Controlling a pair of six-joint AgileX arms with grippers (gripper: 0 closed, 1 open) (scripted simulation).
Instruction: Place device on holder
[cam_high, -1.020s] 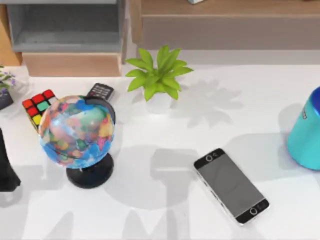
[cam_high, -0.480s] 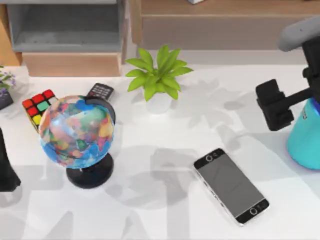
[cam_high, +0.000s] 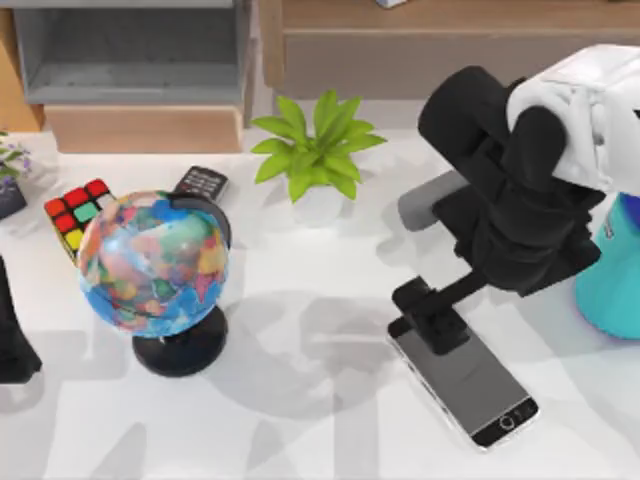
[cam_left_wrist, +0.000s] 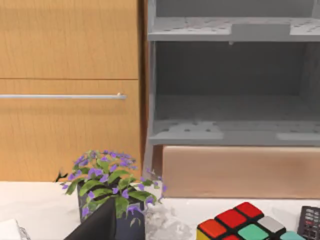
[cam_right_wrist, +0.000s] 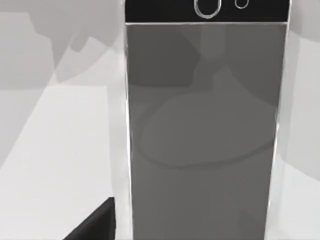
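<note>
Top view: right gripper (cam_high: 432, 318) hovers over smartphone (cam_high: 478, 385) upper end.

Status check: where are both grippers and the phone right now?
Right gripper over the phone's far end, nothing held. Phone flat on table. Left arm parked at left edge. Nothing blocking.

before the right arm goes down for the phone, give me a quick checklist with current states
1. Smartphone lying flat on the table: ok.
2. Right gripper above the smartphone's far end: ok.
3. Gripper lined up along the smartphone's length, per right wrist view: ok.
4. Fingers open enough: cannot tell.
5. Teal container clear of the smartphone: ok.
6. Holder located: cannot tell.
</note>
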